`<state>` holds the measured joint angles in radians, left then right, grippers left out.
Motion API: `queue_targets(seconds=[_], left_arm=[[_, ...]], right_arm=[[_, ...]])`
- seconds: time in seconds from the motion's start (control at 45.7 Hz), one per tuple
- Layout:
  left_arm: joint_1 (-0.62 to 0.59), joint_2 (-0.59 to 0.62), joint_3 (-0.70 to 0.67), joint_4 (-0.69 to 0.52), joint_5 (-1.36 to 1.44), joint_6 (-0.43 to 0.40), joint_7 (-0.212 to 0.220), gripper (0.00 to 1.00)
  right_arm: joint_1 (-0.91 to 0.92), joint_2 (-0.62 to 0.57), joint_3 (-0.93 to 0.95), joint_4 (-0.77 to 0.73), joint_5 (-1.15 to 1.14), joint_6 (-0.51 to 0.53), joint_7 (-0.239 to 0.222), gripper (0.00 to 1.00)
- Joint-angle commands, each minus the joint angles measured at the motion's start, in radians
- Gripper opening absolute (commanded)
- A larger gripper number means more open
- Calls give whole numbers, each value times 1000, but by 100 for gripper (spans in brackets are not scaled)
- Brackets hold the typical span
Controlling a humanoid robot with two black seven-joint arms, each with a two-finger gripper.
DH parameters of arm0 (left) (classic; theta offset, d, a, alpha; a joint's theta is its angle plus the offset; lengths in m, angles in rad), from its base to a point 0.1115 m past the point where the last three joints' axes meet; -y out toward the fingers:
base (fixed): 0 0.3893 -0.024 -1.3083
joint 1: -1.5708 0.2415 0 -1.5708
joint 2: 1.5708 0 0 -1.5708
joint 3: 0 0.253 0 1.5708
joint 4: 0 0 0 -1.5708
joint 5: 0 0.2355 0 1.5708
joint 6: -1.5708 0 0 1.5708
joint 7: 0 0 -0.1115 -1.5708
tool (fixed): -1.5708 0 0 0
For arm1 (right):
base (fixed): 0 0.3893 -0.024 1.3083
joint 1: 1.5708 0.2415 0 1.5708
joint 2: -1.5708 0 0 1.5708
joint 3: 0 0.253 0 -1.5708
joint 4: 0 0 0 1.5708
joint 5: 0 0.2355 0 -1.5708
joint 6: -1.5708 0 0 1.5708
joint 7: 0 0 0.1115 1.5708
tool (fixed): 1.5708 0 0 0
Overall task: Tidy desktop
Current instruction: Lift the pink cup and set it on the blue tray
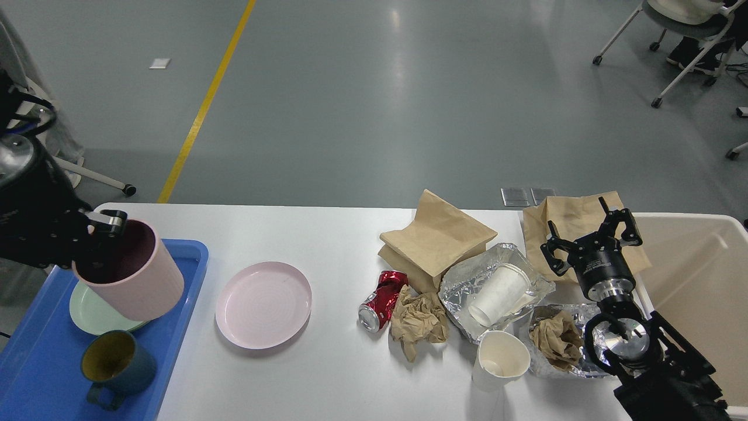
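Note:
The white desktop (327, 234) carries a pink plate (263, 304), a crushed red can (383, 299), crumpled brown paper (418, 321), two foil trays (497, 275), two white paper cups (502, 358) and two brown paper bags (437, 240). My left gripper (104, 229) is shut on the rim of a pink cup (134, 279) and holds it tilted in the air above the blue tray (35, 356). My right gripper (590, 240) is open and empty, hovering over the far right brown bag (575, 217).
The blue tray at the left holds a green plate (93, 314) and a dark blue mug (117, 362). A beige bin (701, 280) stands at the right edge of the table. Office chairs stand on the floor beyond.

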<state>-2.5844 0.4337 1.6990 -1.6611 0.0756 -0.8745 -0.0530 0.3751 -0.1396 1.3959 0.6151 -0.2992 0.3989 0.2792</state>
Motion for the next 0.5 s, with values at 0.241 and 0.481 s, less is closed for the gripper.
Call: queue_targets(seconds=[0.241,0.481], left_arm=[[285,560,-42,414,460,-24,-116,0],[781,643,-330,722,586,-18,-280,0]], right_arm=[[-1,0,0,2,0,0,0,100],[-1,0,0,2,0,0,0,100]])
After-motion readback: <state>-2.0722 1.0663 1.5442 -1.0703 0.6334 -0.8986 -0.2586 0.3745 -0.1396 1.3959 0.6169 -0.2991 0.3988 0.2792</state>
